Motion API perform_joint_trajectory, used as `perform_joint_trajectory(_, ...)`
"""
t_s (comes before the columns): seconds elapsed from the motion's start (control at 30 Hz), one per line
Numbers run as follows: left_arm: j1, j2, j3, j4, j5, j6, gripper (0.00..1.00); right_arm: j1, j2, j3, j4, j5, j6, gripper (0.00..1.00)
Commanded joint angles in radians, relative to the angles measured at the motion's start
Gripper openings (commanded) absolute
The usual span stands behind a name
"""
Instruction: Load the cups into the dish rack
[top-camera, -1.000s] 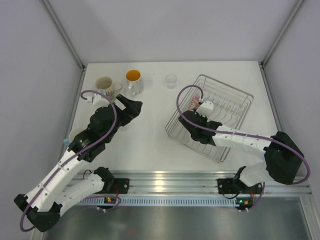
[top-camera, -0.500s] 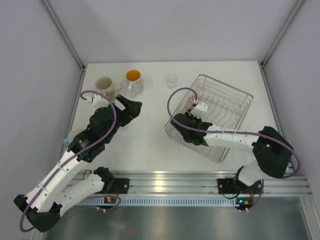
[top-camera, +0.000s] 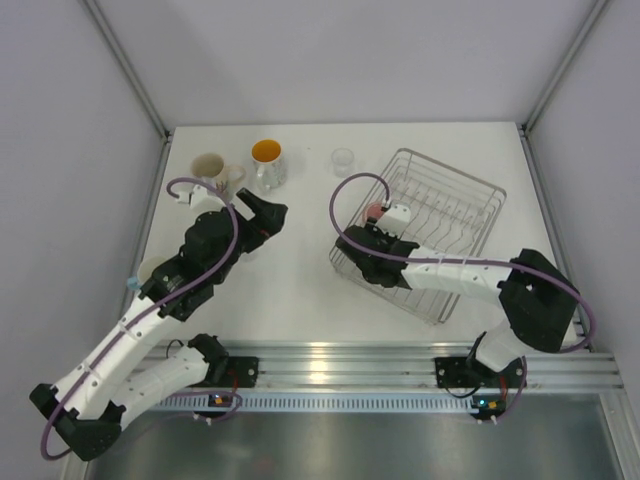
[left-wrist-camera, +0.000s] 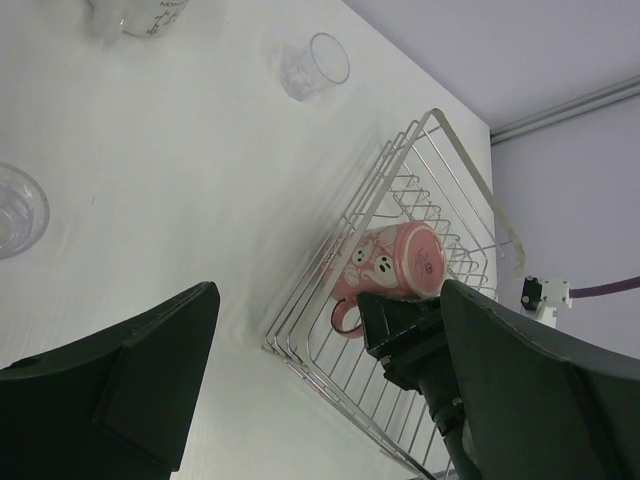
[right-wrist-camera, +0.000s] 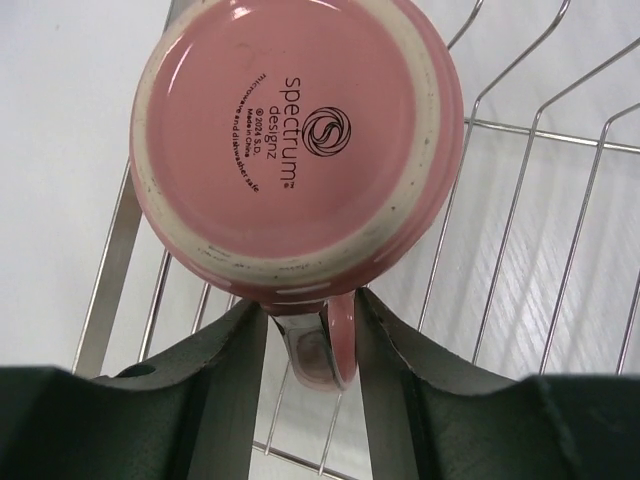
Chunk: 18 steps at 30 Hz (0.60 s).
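Observation:
The silver wire dish rack (top-camera: 455, 205) stands at the right of the table. My right gripper (top-camera: 380, 224) is over its left corner, opening around the handle of a pink cup (top-camera: 375, 211). In the right wrist view the gripper (right-wrist-camera: 312, 322) is opening around the handle and the cup (right-wrist-camera: 300, 130) shows its base, inside the rack (right-wrist-camera: 560, 200). My left gripper (top-camera: 264, 214) is open and empty above the table. The left wrist view shows the pink cup (left-wrist-camera: 395, 262) tilted in the rack's corner (left-wrist-camera: 440, 130). A cream mug (top-camera: 208, 167), an orange-inside mug (top-camera: 267, 156) and a clear glass (top-camera: 343, 160) stand at the back.
A second clear glass (left-wrist-camera: 15, 212) stands on the table at the left edge of the left wrist view. A pale round thing (top-camera: 150, 268) lies partly hidden under my left arm near the table's left edge. Metal frame posts rise at the back corners.
My right gripper has moved a little left with the pink cup, toward the rack's left corner. My left gripper has barely moved.

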Motion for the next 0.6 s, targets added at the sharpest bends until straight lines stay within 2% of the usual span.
perform_joint_trajectory(0.0,0.006,0.011,0.042,-0.003,0.002,-0.019,0.98,0.018,0.013,0.052,-0.032,0.045,0.016,0.41)
perform_joint_trajectory(0.3,0.006,0.062,0.056,0.01,0.033,0.033,0.98,0.012,-0.033,0.025,0.044,-0.004,-0.142,0.39)
perform_joint_trajectory(0.57,0.006,0.088,0.056,0.017,0.06,0.034,0.98,0.003,-0.158,-0.122,0.154,-0.047,-0.311,0.42)
